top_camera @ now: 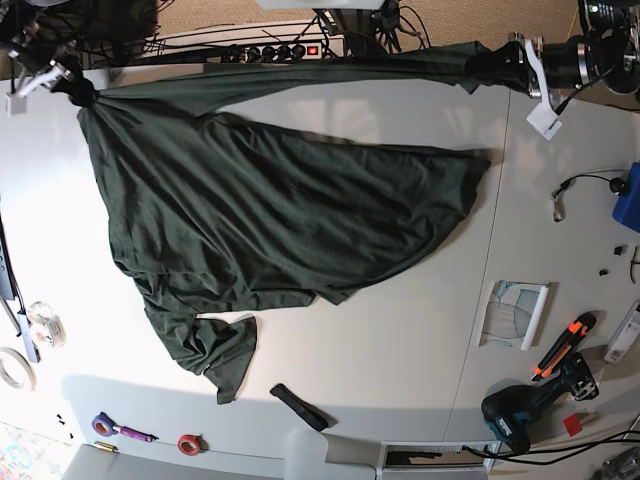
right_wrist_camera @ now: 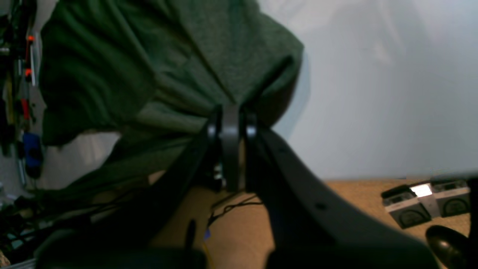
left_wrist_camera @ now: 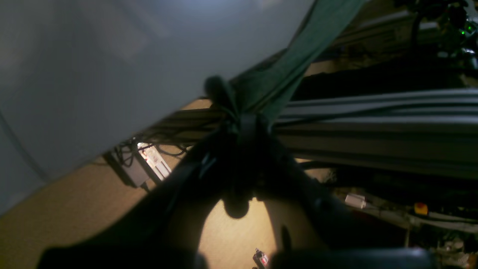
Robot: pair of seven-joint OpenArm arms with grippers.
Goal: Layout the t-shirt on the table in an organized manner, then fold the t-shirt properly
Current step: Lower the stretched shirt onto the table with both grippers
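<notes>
A dark green t-shirt (top_camera: 270,205) is stretched across the white table (top_camera: 400,330), its top edge pulled taut between both arms at the far side. My left gripper (top_camera: 490,62) at the top right is shut on one bunched end of the t-shirt (left_wrist_camera: 276,82). At the top left corner my right gripper (top_camera: 80,95) is shut on the other end, where the t-shirt (right_wrist_camera: 168,67) gathers into its fingers (right_wrist_camera: 229,129). The body sags down onto the table, and a sleeve (top_camera: 215,350) lies crumpled at the lower left.
A power strip (top_camera: 270,48) and cables run along the far edge. At the right lie a cordless drill (top_camera: 530,405), an orange-handled tool (top_camera: 563,345), a paper sheet (top_camera: 515,315) and a blue box (top_camera: 630,200). Tape rolls (top_camera: 188,443) and a black strip (top_camera: 298,405) sit near the front.
</notes>
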